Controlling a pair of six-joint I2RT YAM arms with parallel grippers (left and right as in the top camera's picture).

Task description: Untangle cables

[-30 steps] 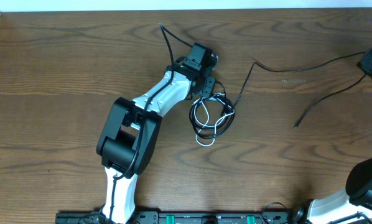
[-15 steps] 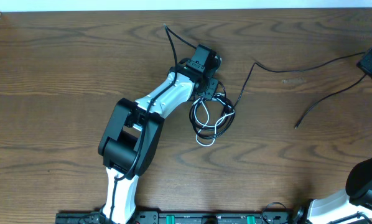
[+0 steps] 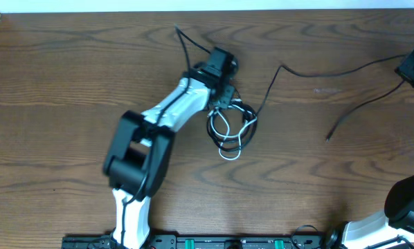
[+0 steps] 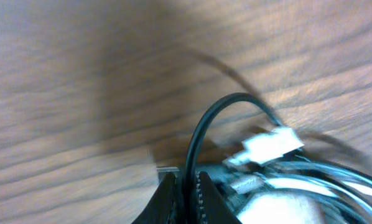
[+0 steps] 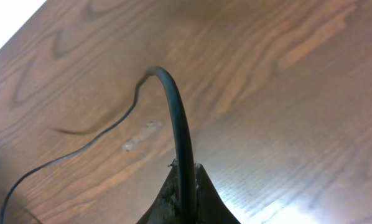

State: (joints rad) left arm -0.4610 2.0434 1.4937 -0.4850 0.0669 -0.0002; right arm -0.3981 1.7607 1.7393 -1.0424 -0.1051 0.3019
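Left end effector [image 4: 181, 186] newly closed, pinching black cable [image 4: 201, 124] (white plug [image 4: 273, 144] beside)

We see a brown table [image 3: 61, 69] with darker wood grain, a black cable [image 3: 307, 75], white and grey cables [image 3: 226, 155], a white plug [image 4: 270, 144], and a white-and-black arm [image 3: 167, 109].

No legible text, label, brand, number or sign on anything in view.
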